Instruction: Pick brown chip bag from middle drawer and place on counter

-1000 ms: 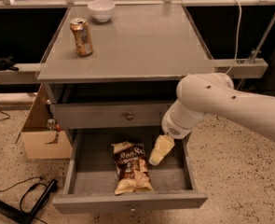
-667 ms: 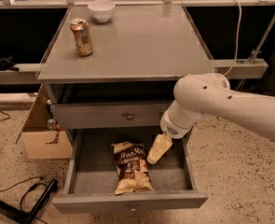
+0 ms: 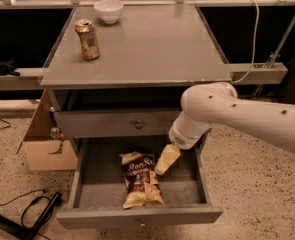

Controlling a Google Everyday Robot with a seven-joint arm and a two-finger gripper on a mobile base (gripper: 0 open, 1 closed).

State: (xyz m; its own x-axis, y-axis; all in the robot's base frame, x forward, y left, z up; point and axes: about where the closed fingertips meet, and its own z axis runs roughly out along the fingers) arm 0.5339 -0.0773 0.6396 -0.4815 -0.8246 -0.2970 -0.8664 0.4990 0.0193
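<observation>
The brown chip bag (image 3: 140, 179) lies flat on the floor of the open middle drawer (image 3: 87, 191), lengthwise, its cream ends toward the back and front. My gripper (image 3: 165, 161) hangs down into the drawer from the white arm (image 3: 237, 116), just to the right of the bag's upper end and close to it. The grey counter (image 3: 152, 44) tops the cabinet above.
A tan-and-orange drink can (image 3: 87, 39) and a white bowl (image 3: 109, 10) stand at the counter's back left. A shut drawer front with a round knob (image 3: 139, 125) sits above the open one. A cardboard box (image 3: 43, 141) and black cables (image 3: 32, 214) lie on the floor to the left.
The arm and gripper have shifted slightly left and down toward the chip bag. The bag has not moved.
</observation>
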